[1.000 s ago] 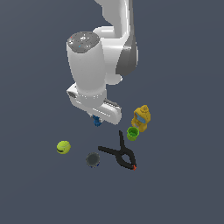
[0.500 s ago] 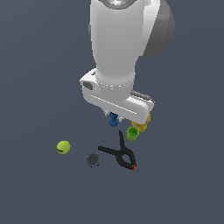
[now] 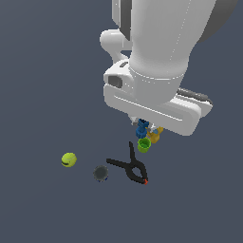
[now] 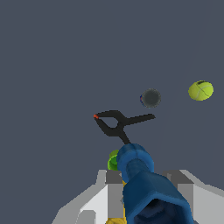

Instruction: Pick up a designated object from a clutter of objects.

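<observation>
The designated object, a tiny blue knobbly piece [image 3: 142, 129], hangs just under the white hand, above the green cup. My gripper [image 3: 142, 126] is shut on it, and the hand's body hides most of the fingers in the exterior view. The wrist view shows the blue piece [image 4: 142, 177] large and close between the two grey fingers [image 4: 113, 189], well above the floor. The rest of the clutter of objects lies below: yellow-green ball [image 3: 69, 159], dark grey disc [image 3: 100, 173], black spring clamp [image 3: 128, 165], green cup [image 3: 144, 144], yellow container [image 3: 155, 136].
In the wrist view the clamp [image 4: 117, 122] lies beyond the held piece, with the disc [image 4: 151, 98] and ball [image 4: 201, 90] farther off. The green cup [image 4: 113, 162] peeks out beside the blue piece. The floor is plain dark grey.
The hand has carried the blue piece toward the exterior view's right, from over the clamp's near side to above the green cup. The arm now looms larger. The items on the floor stayed put.
</observation>
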Motion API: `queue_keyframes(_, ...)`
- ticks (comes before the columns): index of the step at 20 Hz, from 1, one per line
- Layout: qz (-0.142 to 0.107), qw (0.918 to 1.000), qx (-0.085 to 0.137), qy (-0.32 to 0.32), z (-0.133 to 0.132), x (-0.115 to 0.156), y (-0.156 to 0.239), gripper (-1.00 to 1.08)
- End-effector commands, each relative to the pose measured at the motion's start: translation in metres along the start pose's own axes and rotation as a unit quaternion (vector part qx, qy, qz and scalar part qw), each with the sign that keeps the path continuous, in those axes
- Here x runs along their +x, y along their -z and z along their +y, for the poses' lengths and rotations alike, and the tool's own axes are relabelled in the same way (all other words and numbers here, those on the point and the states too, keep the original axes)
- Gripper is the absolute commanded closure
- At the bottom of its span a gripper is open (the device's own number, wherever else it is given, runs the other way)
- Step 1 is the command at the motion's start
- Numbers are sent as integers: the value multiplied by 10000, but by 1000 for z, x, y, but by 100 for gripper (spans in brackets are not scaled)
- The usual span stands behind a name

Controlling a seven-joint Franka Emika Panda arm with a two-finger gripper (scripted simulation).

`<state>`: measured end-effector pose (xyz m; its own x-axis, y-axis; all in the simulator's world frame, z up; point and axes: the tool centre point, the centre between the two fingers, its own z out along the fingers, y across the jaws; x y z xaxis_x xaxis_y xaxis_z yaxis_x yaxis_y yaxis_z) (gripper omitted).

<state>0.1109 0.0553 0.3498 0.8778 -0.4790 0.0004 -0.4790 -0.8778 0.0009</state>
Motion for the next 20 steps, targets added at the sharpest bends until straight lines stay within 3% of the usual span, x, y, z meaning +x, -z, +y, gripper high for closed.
queue_keyframes(1, -1, 10000, 0, -2, -12, 2, 11, 108)
queue_keyframes(10, -2, 10000, 3, -1, -43, 7, 38, 108)
queue_keyframes(20, -2, 10000, 5, 2, -55, 10, 48, 108)
